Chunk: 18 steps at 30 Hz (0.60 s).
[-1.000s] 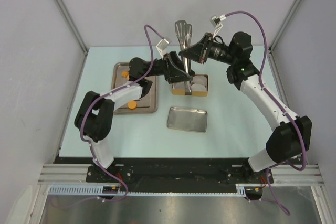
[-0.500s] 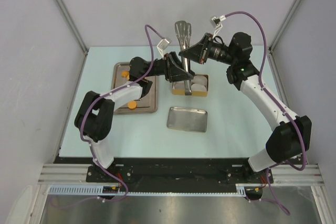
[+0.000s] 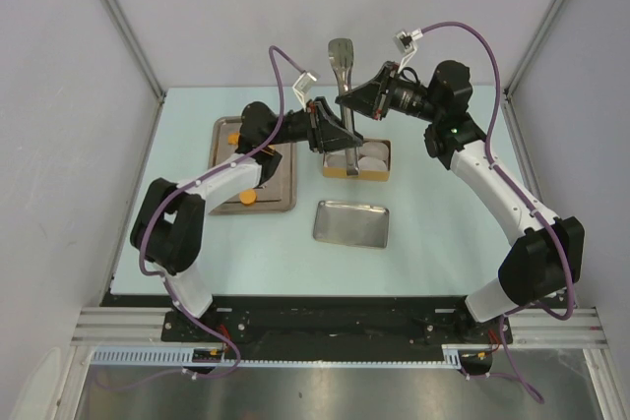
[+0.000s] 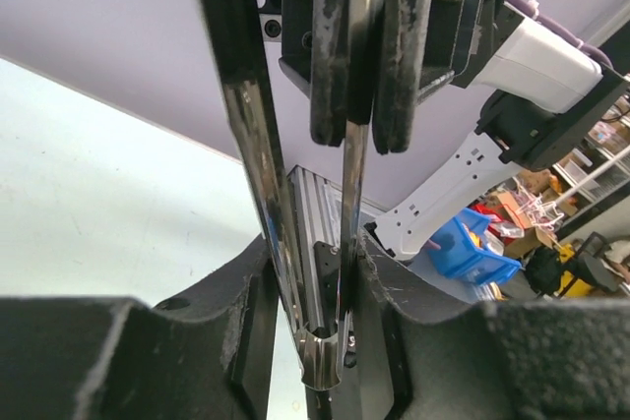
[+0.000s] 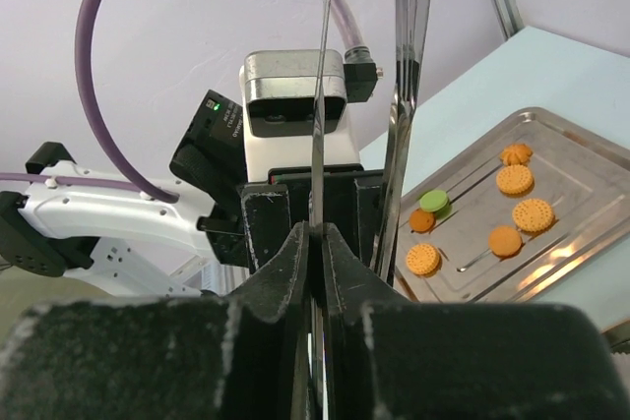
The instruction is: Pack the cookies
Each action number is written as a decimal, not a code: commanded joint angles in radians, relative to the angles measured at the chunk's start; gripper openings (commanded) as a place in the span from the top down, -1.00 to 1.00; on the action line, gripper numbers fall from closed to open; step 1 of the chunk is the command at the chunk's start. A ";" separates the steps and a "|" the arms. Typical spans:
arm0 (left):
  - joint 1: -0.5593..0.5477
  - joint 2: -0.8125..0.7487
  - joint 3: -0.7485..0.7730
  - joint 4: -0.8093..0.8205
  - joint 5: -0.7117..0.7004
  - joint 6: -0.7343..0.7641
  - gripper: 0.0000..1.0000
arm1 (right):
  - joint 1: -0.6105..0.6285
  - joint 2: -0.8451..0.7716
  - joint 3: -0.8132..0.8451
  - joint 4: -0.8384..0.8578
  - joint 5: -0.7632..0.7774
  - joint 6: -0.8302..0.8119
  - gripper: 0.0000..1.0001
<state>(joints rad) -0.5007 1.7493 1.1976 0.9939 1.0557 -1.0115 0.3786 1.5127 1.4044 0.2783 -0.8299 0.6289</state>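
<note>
From above, two orange cookies show as small flat discs on the baking tray at the left of the pale surface, one by its far edge and one by its near edge; the left arm hides the middle of the tray. Metal tongs stand upright over a small tin holding white paper liners. The left hand grips the tongs low and the right hand grips them higher. A shallow steel tray lies nearer the arms. The left wrist view shows the left hand closed around both tong arms near their joined end, with the right hand above pinching one arm only. Only the right wrist view shows seven cookies on the baking tray: six orange, some with a stamped pattern, and a green cookie touching an orange one
</note>
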 commanded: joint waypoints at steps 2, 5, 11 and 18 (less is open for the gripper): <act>0.028 -0.089 -0.015 -0.115 -0.045 0.126 0.30 | -0.010 -0.045 0.001 -0.001 0.012 -0.041 0.85; 0.047 -0.111 -0.032 -0.150 -0.049 0.162 0.31 | -0.020 -0.049 0.001 -0.007 0.017 -0.043 0.93; 0.065 -0.126 -0.049 -0.161 -0.048 0.175 0.31 | -0.033 -0.054 -0.005 -0.004 0.014 -0.044 0.97; 0.079 -0.142 -0.049 -0.207 -0.056 0.206 0.30 | -0.038 -0.074 -0.015 -0.036 0.020 -0.072 0.88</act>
<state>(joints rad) -0.4603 1.6688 1.1553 0.8078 1.0241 -0.8543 0.3634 1.5021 1.3895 0.2520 -0.8165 0.5999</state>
